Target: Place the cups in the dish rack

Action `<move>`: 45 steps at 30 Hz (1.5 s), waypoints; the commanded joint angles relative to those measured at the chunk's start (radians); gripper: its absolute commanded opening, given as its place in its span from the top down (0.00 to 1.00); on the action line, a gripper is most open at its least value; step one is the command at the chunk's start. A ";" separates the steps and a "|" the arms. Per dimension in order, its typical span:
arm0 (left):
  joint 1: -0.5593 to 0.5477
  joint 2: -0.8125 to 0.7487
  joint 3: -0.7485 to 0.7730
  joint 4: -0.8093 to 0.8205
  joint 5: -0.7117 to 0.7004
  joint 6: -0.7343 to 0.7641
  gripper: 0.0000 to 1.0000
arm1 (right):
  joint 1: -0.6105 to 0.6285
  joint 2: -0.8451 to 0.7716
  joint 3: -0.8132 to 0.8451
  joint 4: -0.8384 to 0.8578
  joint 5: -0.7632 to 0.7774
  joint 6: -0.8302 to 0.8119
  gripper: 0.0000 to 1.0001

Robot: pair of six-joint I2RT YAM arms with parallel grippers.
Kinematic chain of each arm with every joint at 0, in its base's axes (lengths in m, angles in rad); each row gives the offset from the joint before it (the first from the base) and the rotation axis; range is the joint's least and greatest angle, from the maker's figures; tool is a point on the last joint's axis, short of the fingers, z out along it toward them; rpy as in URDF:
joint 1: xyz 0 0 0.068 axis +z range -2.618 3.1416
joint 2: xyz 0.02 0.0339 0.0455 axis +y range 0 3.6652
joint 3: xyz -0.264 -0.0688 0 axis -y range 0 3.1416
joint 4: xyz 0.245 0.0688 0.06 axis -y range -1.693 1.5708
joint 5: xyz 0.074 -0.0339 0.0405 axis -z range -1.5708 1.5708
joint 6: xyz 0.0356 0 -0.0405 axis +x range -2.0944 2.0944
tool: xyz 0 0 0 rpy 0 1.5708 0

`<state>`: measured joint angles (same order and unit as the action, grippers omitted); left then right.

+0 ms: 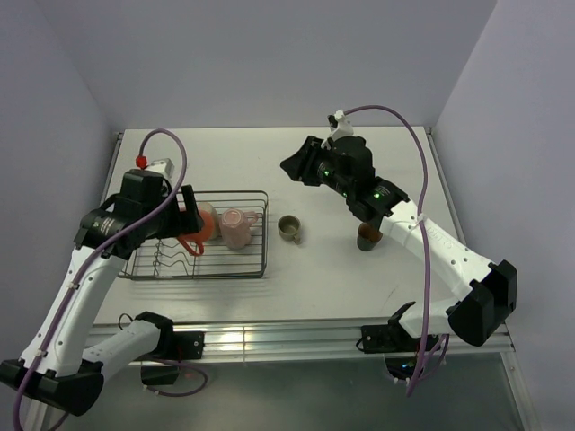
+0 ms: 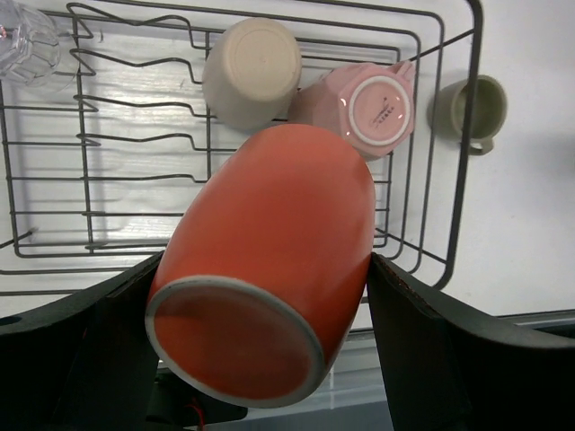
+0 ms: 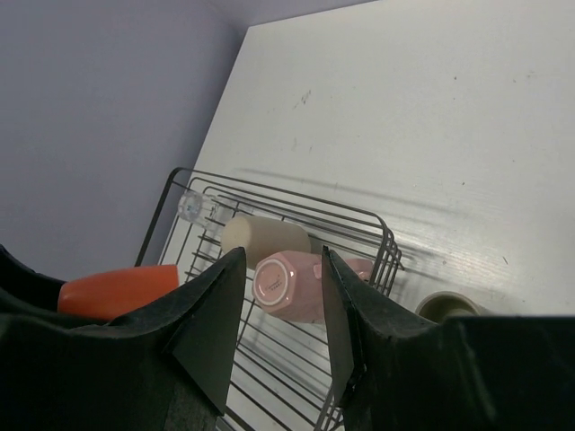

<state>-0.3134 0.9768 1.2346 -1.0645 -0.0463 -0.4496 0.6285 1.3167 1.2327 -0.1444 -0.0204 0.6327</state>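
Observation:
My left gripper is shut on the orange mug and holds it tilted, base toward the camera, over the dish rack. The beige tumbler and pink mug lie in the rack's right part. The clear glass is at the rack's far left corner. The olive-green cup stands on the table right of the rack. The dark brown mug stands beside my right arm. My right gripper is open and empty above the table.
The white table is walled in at the back and both sides. A metal rail runs along its near edge. Purple cables loop over both arms.

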 commanded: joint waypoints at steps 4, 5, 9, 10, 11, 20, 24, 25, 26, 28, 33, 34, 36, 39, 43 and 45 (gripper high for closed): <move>-0.084 0.026 -0.009 0.028 -0.168 -0.034 1.00 | -0.010 -0.027 -0.002 0.023 0.019 -0.027 0.53; -0.093 0.031 -0.015 0.031 -0.185 -0.037 1.00 | -0.012 -0.028 -0.006 0.025 0.019 -0.027 0.53; -0.131 0.060 -0.059 0.054 -0.199 -0.038 1.00 | -0.016 -0.037 -0.018 0.028 0.019 -0.030 0.53; -0.135 0.066 -0.066 0.072 -0.196 -0.034 1.00 | -0.018 -0.040 -0.021 0.029 0.019 -0.030 0.53; -0.136 0.071 -0.072 0.083 -0.195 -0.032 1.00 | -0.018 -0.042 -0.022 0.029 0.019 -0.031 0.53; -0.142 0.131 -0.118 0.139 -0.217 -0.017 1.00 | -0.024 -0.051 -0.048 0.034 0.019 -0.031 0.53; -0.144 0.151 -0.138 0.167 -0.222 -0.008 1.00 | -0.026 -0.053 -0.056 0.040 0.017 -0.031 0.53; -0.142 0.155 -0.141 0.167 -0.225 -0.006 1.00 | -0.024 -0.051 -0.058 0.040 0.019 -0.031 0.53; -0.142 0.163 -0.142 0.170 -0.233 -0.006 1.00 | -0.026 -0.053 -0.058 0.042 0.019 -0.031 0.53; -0.144 0.171 -0.153 0.182 -0.233 -0.003 1.00 | -0.026 -0.053 -0.061 0.045 0.017 -0.030 0.53; -0.144 0.195 -0.165 0.198 -0.241 0.003 1.00 | -0.026 -0.048 -0.065 0.049 0.014 -0.028 0.53; -0.144 0.204 -0.167 0.202 -0.242 0.005 1.00 | -0.026 -0.048 -0.067 0.049 0.013 -0.028 0.53; -0.147 0.215 -0.169 0.207 -0.248 0.008 1.00 | -0.026 -0.047 -0.067 0.052 0.013 -0.028 0.53; -0.151 0.238 -0.170 0.212 -0.262 0.005 1.00 | -0.026 -0.047 -0.070 0.055 0.010 -0.027 0.53; -0.158 0.272 -0.173 0.218 -0.276 0.000 1.00 | -0.026 -0.045 -0.075 0.057 0.010 -0.027 0.53; -0.161 0.281 -0.176 0.222 -0.285 -0.003 1.00 | -0.026 -0.045 -0.078 0.059 0.011 -0.030 0.53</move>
<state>-0.4648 1.2591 1.0527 -0.9085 -0.2859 -0.4568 0.6102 1.3037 1.1667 -0.1291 -0.0185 0.6151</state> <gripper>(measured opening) 0.861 0.467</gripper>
